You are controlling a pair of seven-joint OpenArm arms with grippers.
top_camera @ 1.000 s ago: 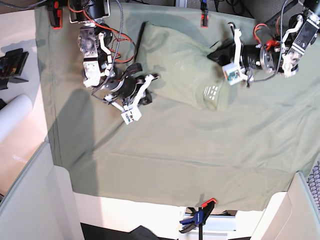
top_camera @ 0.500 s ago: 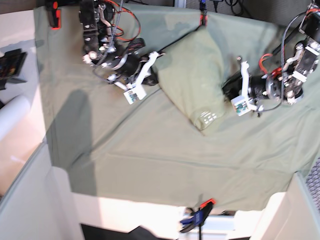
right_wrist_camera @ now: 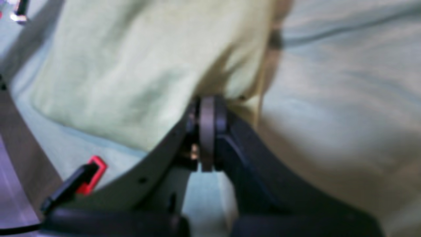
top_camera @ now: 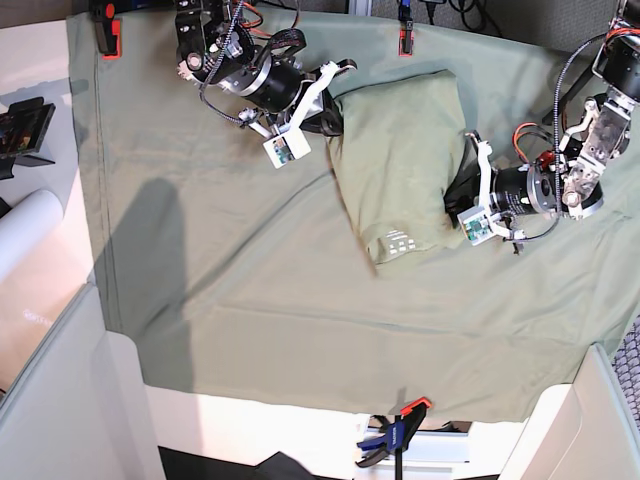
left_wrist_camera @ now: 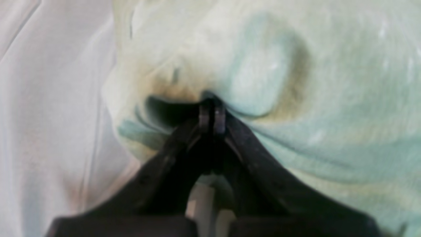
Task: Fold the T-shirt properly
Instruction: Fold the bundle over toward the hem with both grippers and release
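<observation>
At the near edge of the worktop a blue and black spring clamp pins the tablecloth, which lies wrinkled over nearly the whole surface. Farther in, right of centre, the T-shirt rests on the cloth as a folded, roughly rectangular bundle, its white printed label showing at the near corner. The left hand meets the shirt's right edge; in its wrist view the two black fingers are pressed together with a pinch of the pale fabric bunched at their tips. The right hand meets the shirt's far left edge, and its wrist view shows the tips closed on the yellowish cloth's edge. Along the far rim, a red clamp and another at the far left corner hold the tablecloth down.
</observation>
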